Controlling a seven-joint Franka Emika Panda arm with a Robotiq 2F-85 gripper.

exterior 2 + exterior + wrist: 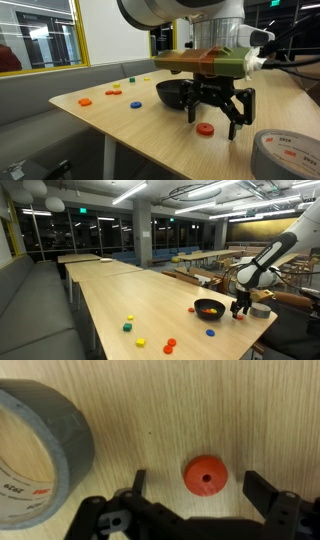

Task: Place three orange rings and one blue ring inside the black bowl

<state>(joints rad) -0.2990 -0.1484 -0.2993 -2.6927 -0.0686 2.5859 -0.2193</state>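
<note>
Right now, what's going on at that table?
The arm's open gripper is poised over one orange ring on the table, with its fingers either side and not closed on it. The black bowl sits just behind, and a tape roll lies alongside. The blue ring and other orange rings lie loose on the tabletop.

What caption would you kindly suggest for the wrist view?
Open tool straddling an orange ring on the table, grey tape roll beside.
</note>
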